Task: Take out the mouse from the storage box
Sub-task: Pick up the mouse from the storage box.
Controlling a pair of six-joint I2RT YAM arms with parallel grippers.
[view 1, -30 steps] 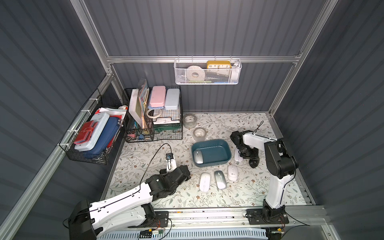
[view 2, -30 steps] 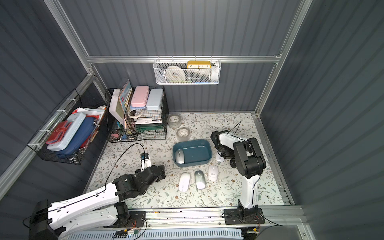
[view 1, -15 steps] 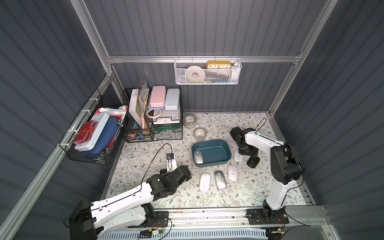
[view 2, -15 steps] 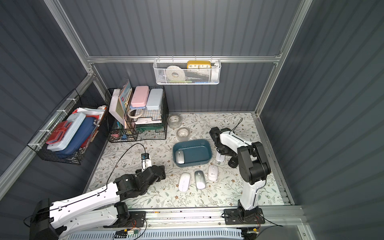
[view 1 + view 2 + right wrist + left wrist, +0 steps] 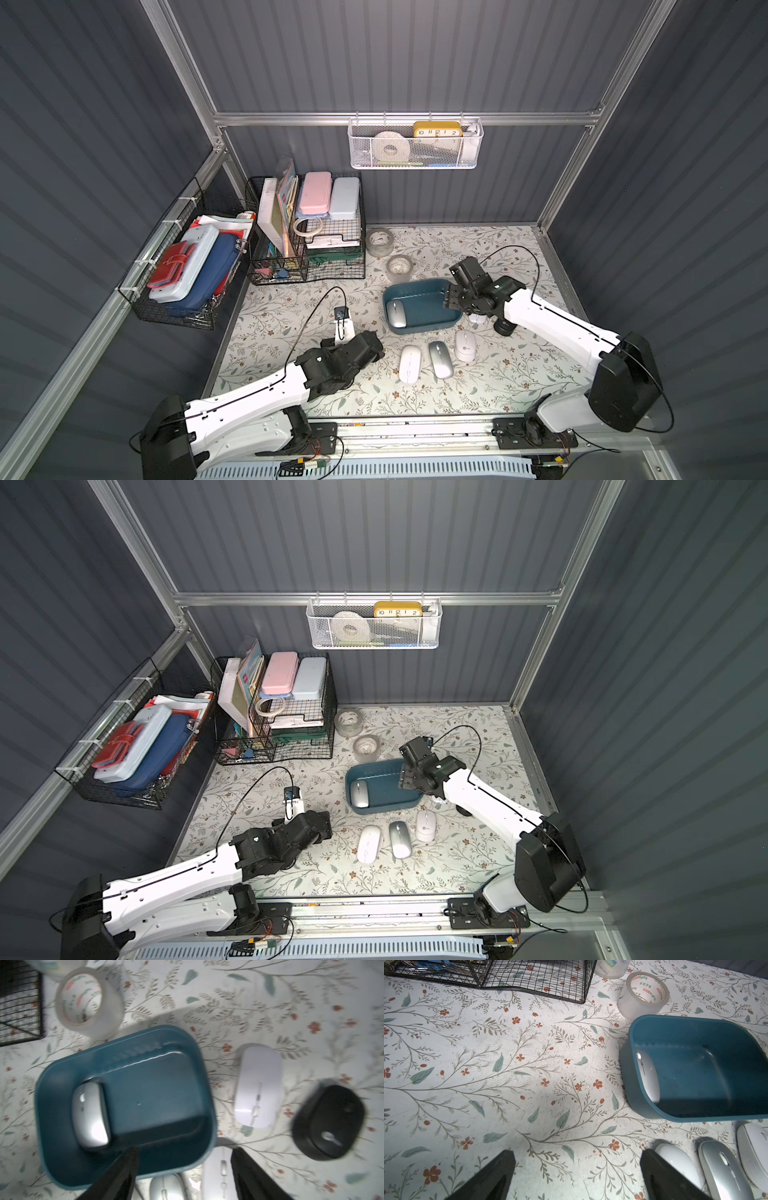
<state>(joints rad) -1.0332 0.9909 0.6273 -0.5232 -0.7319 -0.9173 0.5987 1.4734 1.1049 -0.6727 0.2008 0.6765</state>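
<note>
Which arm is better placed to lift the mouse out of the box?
Probably right: the right end effector hangs open above the box that holds the silver mouse. The left end effector sits low over the table, outside the box.

The right gripper point(image 5: 184, 1154) has let go of the black oval plastic mouse point(image 5: 257, 1086). In both top views it has shifted left, from beside the shallow dark teal plastic tub point(image 5: 424, 328) to above its right end. Its jaws now stand wider apart. The right arm's black elbow point(image 5: 621, 384) has sunk toward the lower right of the frame.
</note>
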